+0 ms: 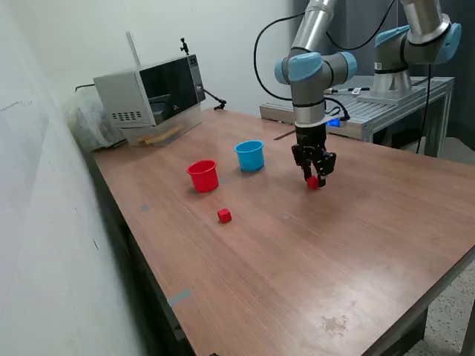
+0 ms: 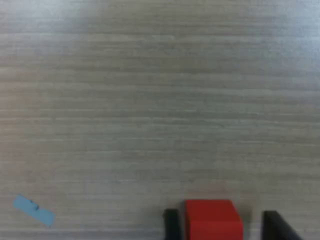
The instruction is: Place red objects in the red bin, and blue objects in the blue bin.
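Observation:
My gripper point(image 1: 313, 178) is low over the table at the exterior view's right of the blue bin point(image 1: 250, 156). A red cube point(image 1: 312, 182) sits between its fingertips. In the wrist view this cube point(image 2: 213, 221) lies between the two black fingers point(image 2: 171, 226), against one and with a gap to the other, as the jaws close on it. A second red cube point(image 1: 224, 216) lies on the table in front of the red bin point(image 1: 202, 176). Both bins stand upright. No blue cubes are in view.
A microwave point(image 1: 148, 96) stands at the back on the exterior view's left. A second arm on a metal stand point(image 1: 393, 96) is behind the table. Bits of blue tape point(image 2: 33, 210) are stuck to the wooden table point(image 1: 312, 267).

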